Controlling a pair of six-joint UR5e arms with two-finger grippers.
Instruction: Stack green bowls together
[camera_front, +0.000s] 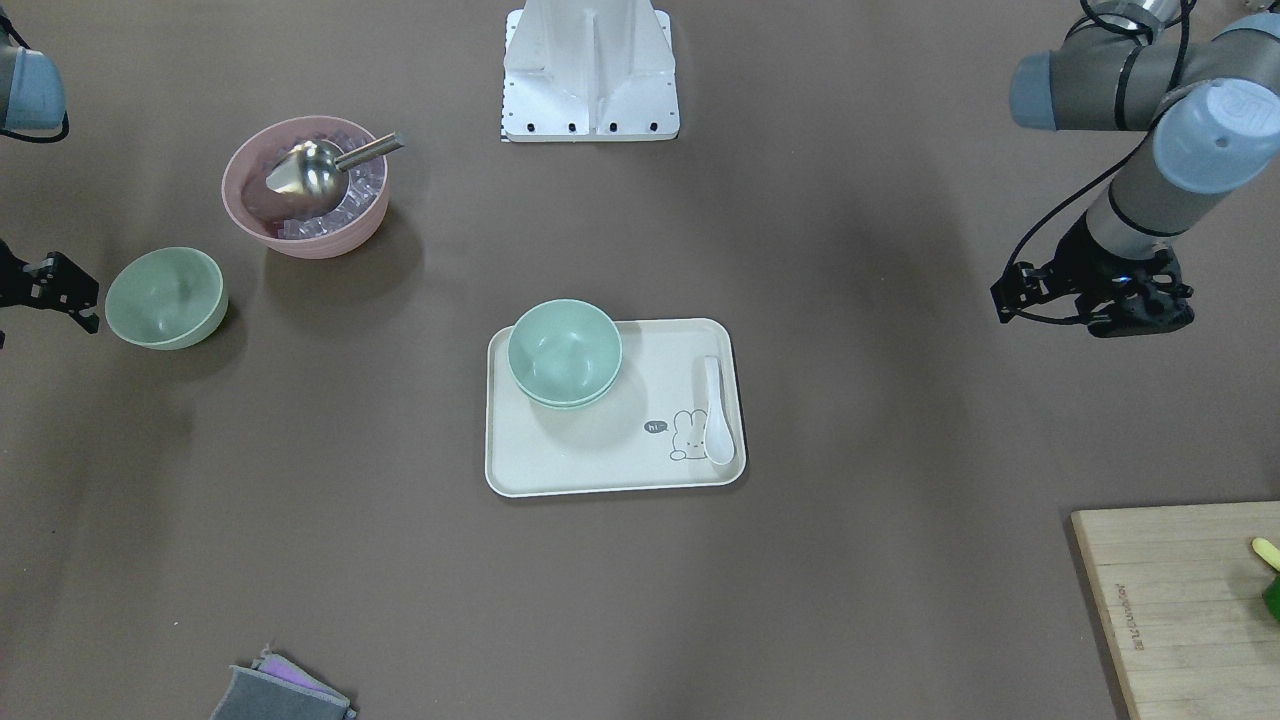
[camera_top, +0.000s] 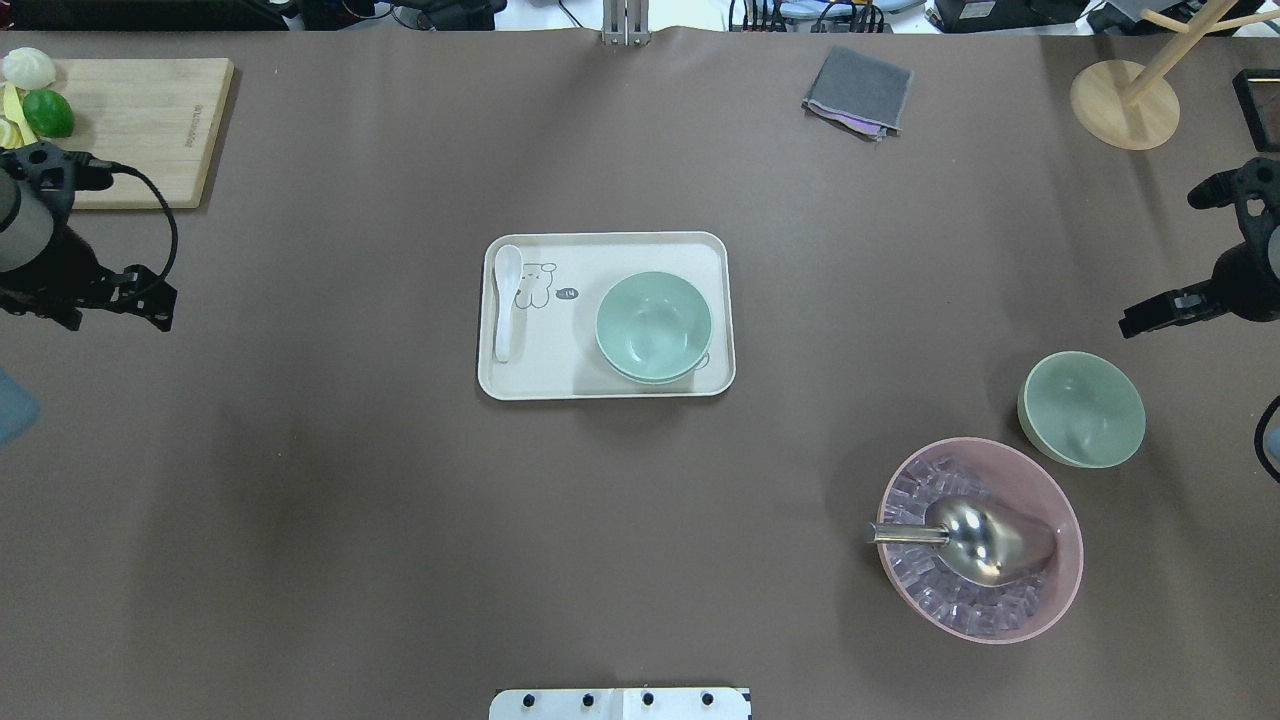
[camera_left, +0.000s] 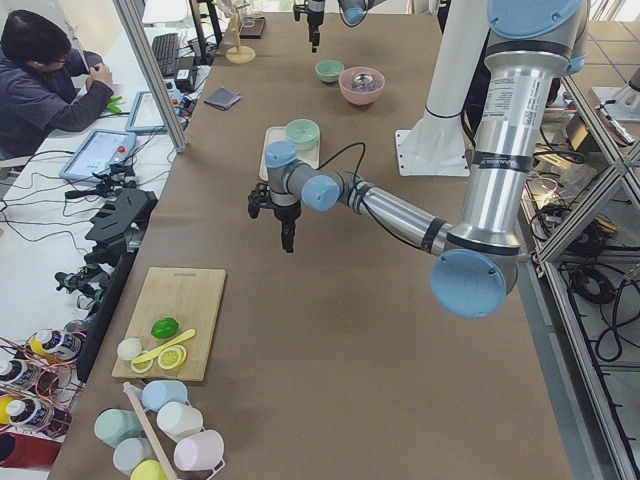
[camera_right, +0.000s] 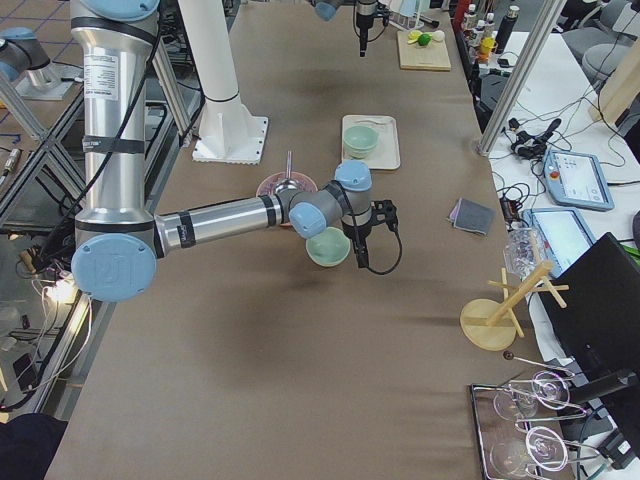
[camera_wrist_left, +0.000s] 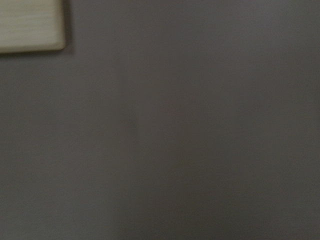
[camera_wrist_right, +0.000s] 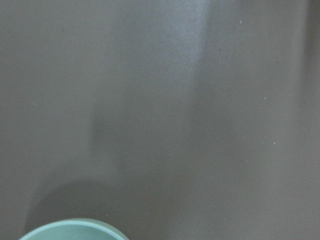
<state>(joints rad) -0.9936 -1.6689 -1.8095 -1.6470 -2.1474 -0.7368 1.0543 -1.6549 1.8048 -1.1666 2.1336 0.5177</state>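
Two green bowls (camera_front: 564, 352) sit nested on the tray (camera_front: 600, 462), ready for the third bowl (camera_front: 165, 297) beside the empty right hand (camera_front: 80, 298), which is open.

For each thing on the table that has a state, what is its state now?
Stacked green bowls: two nested, upright, on the tray.
Single green bowl: upright, empty, on the table.
Pink bowl: holds ice and a metal scoop.
Left gripper: holds nothing; jaws open.
Right gripper: holds nothing; jaws open.
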